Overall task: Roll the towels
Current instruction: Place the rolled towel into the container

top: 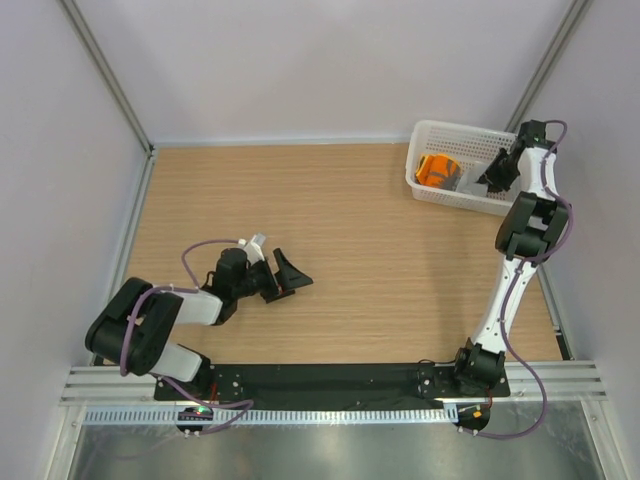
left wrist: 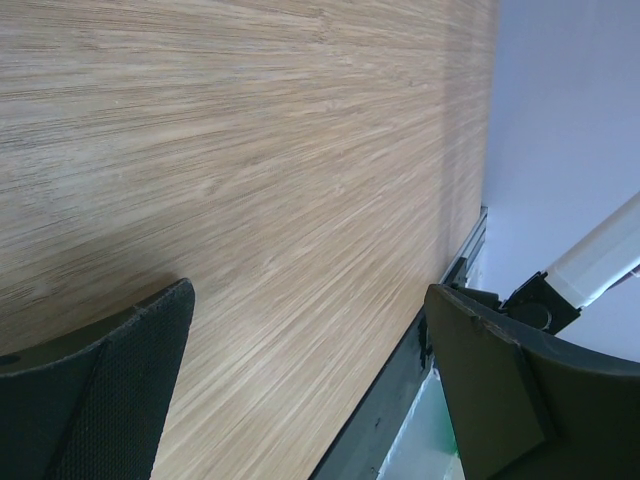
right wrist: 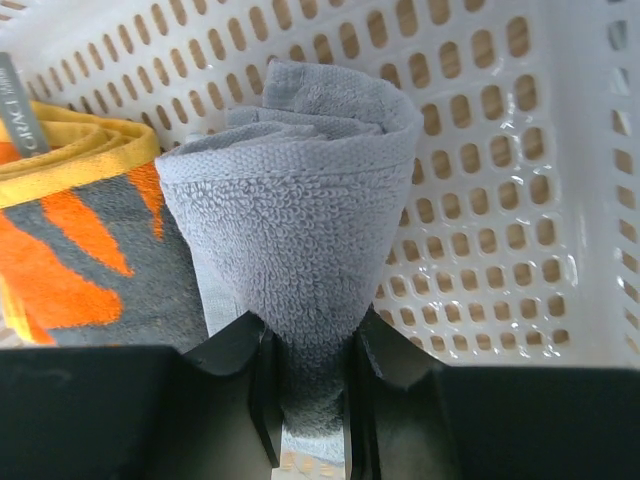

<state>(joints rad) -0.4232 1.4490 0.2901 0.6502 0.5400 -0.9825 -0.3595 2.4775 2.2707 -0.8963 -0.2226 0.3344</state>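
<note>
While the right jaws sit inside the basket [right wrist: 480, 200], I see them pinched narrow on the rolled grey towel [right wrist: 290, 230], which touches the orange towel [right wrist: 70, 250] at its side. The left jaws stand wide apart, low over the wood surface [top: 380, 260], holding nothing.

left arm [top: 195, 308] and right arm [top: 503, 298] — white links, black joints, looping lilac cables [top: 205, 243], black textured fingers [left wrist: 100, 400].
</note>
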